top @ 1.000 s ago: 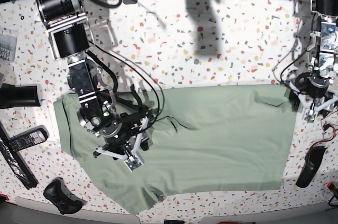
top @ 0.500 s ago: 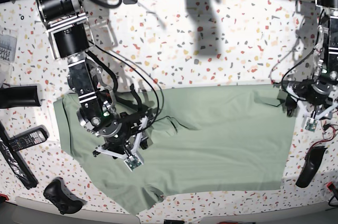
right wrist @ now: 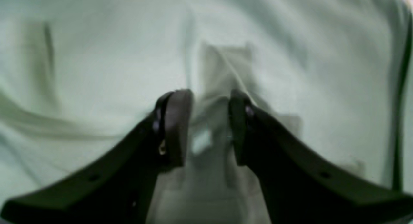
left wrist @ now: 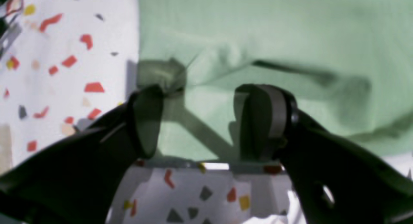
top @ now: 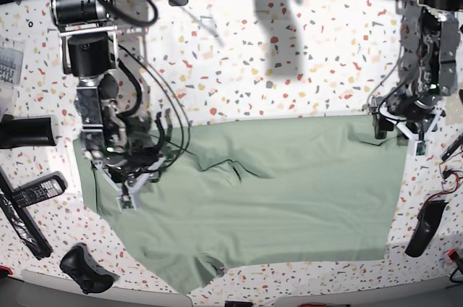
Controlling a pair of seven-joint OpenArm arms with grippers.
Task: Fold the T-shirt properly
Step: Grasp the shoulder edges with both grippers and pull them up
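The pale green T-shirt (top: pixel 289 191) lies spread across the speckled table (top: pixel 289 53), with creases near its left side. My right gripper (top: pixel 148 162) hovers low over the shirt's left part. In the right wrist view its jaws (right wrist: pixel 208 121) stand partly open, with a raised ridge of the T-shirt (right wrist: pixel 96 56) running into the gap between them. My left gripper (top: pixel 387 127) is at the shirt's far right corner. In the left wrist view that gripper (left wrist: pixel 203 121) is partly open over the T-shirt (left wrist: pixel 274 30), its left finger (left wrist: pixel 145 121) at the cloth's edge.
A remote control (top: pixel 32 192), a black cylinder (top: pixel 25 132) and a game controller (top: pixel 83 267) lie along the left edge. A black object (top: pixel 427 227) and loose wires sit at the right edge. Black cables (top: pixel 145 90) hang from the arm on the left.
My right arm has swung left across the shirt, from its middle-left toward the left sleeve. My left arm has moved in and down to the shirt's far right corner. Neither jaw opening changed.
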